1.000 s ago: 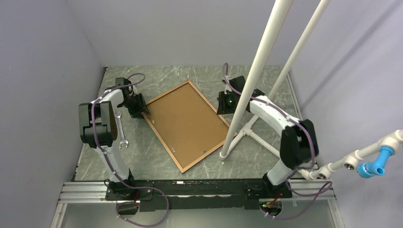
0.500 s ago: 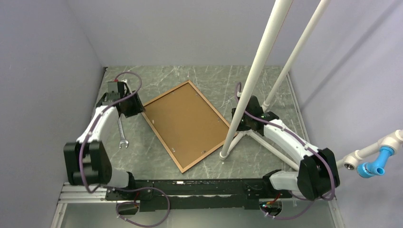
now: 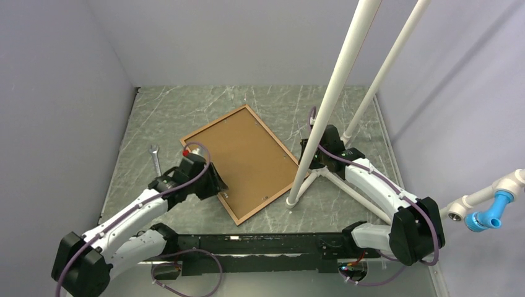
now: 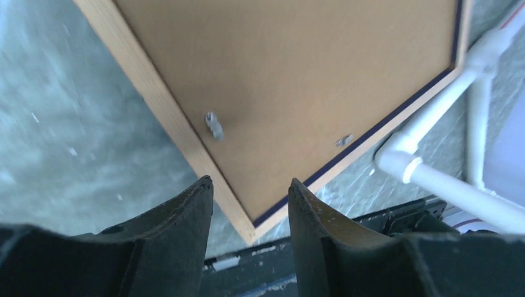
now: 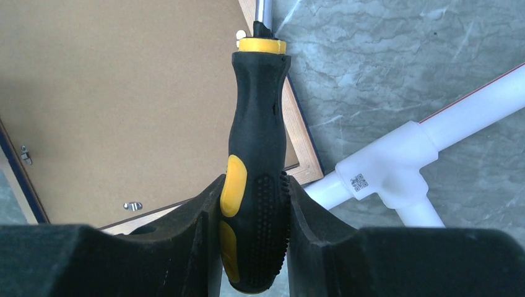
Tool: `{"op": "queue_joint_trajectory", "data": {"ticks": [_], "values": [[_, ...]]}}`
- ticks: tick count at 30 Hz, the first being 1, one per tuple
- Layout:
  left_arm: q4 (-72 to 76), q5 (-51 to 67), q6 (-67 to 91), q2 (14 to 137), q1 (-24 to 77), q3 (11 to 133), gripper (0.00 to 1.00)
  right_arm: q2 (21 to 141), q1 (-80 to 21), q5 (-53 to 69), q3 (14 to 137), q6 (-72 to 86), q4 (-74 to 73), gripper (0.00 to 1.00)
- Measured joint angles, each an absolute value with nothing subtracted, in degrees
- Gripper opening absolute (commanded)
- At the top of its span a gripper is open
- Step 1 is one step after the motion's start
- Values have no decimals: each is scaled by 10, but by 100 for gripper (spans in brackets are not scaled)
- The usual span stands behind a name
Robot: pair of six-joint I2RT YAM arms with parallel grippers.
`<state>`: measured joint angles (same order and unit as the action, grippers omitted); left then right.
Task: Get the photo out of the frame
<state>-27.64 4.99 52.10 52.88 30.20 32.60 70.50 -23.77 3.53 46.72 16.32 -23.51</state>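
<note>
- Brown back upward, the frame is laid face down on the worktop, so the photo is hidden beneath and the metal tabs are exposed.
- A screwdriver is clamped in the right claw, presumably for prying those tabs.
- The left claw is held partly open, empty, above the frame's near corner.

White pipe stand beside frame
</note>
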Motion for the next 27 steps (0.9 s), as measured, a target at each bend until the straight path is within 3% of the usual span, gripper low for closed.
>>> {"op": "queue_joint_trajectory", "data": {"ticks": [9, 19, 23, 26, 27], "values": [[-400, -73, 746, 632, 494, 376, 52, 705, -238, 38, 461, 165, -230, 0], [-411, -102, 780, 767, 523, 422, 47, 705, -238, 37, 461, 165, -231, 0], [-406, -103, 780, 794, 523, 422, 28, 705, -238, 37, 461, 165, -231, 0], [-409, -96, 764, 805, 514, 428, 0, 705, -238, 37, 461, 165, -231, 0], [-407, -83, 755, 809, 504, 431, 0, 705, -238, 37, 461, 165, -231, 0]]}}
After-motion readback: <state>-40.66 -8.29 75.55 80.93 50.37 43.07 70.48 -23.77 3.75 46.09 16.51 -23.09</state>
